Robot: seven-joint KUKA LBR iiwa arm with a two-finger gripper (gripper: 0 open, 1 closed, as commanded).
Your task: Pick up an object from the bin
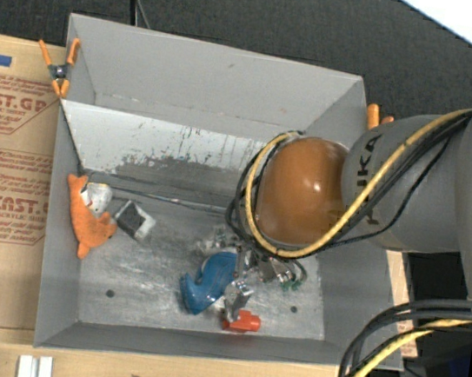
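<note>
One gripper (240,296), opening impossible to tell, beside blue object (207,281); arm (421,185) marked "KUKA".

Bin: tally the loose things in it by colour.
orange toy: 1
white lump: 1
black-and-white block: 1
blue thing: 1
red piece: 1
green bit: 1
Total: 6 told apart; the arm may hide more.

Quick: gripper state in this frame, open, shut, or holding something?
Gripper: cannot be told. It is in the bin, beside a blue object and a small red piece.
</note>
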